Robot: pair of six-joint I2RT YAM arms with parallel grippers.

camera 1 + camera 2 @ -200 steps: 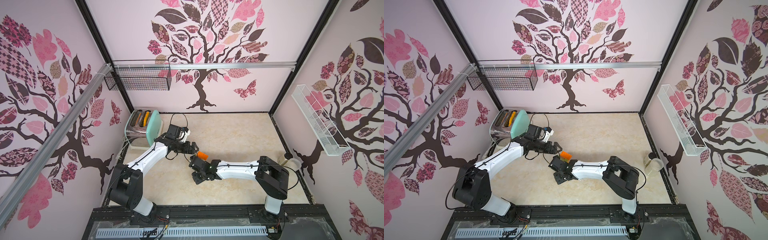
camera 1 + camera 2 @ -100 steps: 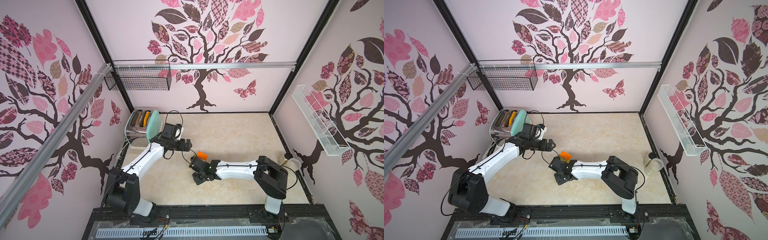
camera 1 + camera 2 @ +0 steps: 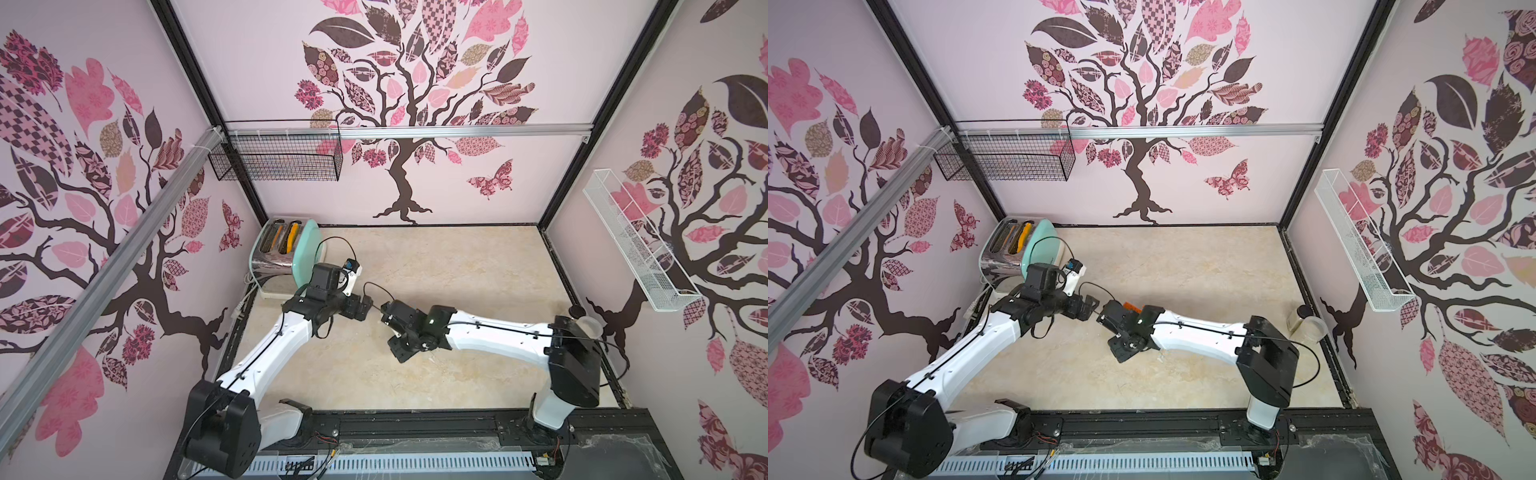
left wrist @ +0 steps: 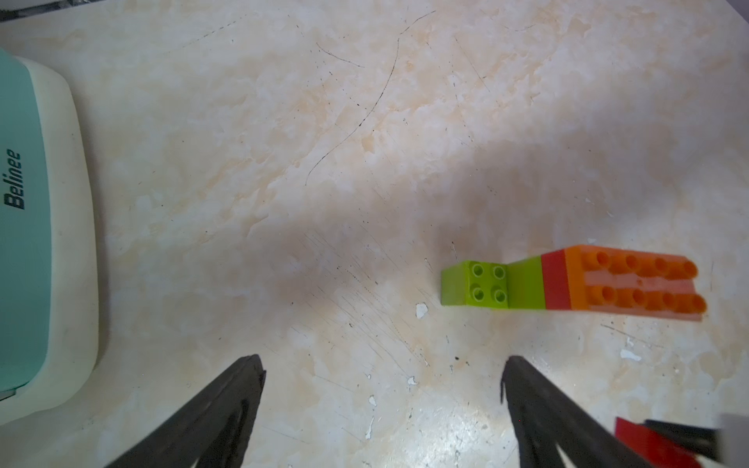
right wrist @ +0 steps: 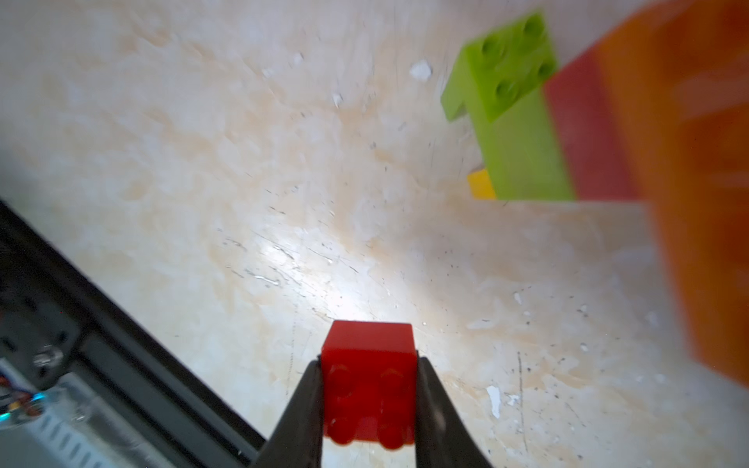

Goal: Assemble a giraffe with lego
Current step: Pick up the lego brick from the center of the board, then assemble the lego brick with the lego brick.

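Right gripper (image 5: 369, 366) pinches 1 red brick (image 5: 367, 344) by its smooth sides, with the giraffe (image 5: 523, 154) just ahead. Left gripper (image 4: 383, 360) gapes wide, empty. Light, rigid, probably slippery: squeeze flat faces.

Your left arm (image 3: 270, 345) and right arm (image 3: 498, 332) reach inward, wrists close. Your left gripper (image 4: 383, 364) gapes wide; the right gripper (image 5: 369, 364) pinches a red brick (image 5: 367, 344).

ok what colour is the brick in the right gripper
Red. The brick clamped in the right gripper shows best in the right wrist view.
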